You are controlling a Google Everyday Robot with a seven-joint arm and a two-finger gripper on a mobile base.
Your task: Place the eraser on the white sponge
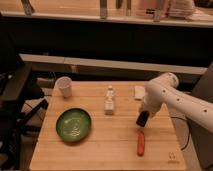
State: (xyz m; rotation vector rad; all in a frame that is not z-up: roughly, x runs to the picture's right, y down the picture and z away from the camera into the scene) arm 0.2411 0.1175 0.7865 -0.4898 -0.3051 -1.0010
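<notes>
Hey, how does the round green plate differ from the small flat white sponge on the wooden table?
The round green plate is circular; the flat white sponge is rectangular. The plate is clearly larger than the sponge. The plate sits front left, the sponge back right. Both lie flat on the wooden table. The gripper hangs between the sponge and an orange stick.

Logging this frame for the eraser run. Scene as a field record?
sponge: back right, nothing on it
stick: orange, front right, lying flat
gripper: right of centre, low over table, between sponge and stick
eraser: can't be made out
plate: green, front left
cup: back left
bottle: centre, upright
task: not done
</notes>
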